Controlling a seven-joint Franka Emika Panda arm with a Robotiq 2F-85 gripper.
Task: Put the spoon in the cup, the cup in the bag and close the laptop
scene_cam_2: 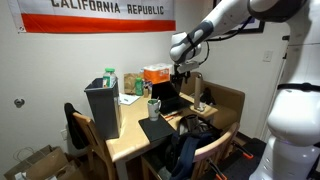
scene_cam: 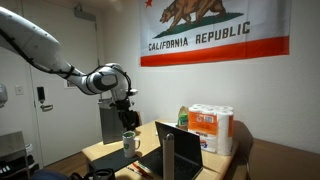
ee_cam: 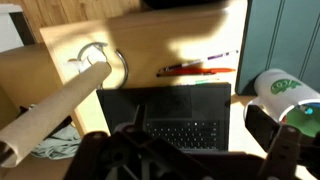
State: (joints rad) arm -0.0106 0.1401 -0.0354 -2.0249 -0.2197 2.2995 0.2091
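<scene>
The laptop lies open on the wooden table, with its keyboard straight below my gripper. It also shows in both exterior views. My gripper hangs above the table; its dark fingers are spread wide with nothing between them. A white cup stands just beside the laptop. The boxy dark grey bag stands upright at the table's end. I cannot make out the spoon.
A pale handled mug stands near the laptop. Red pens and a cardboard tube lie around it. Paper-towel rolls stand at the table's far side. Chairs ring the table.
</scene>
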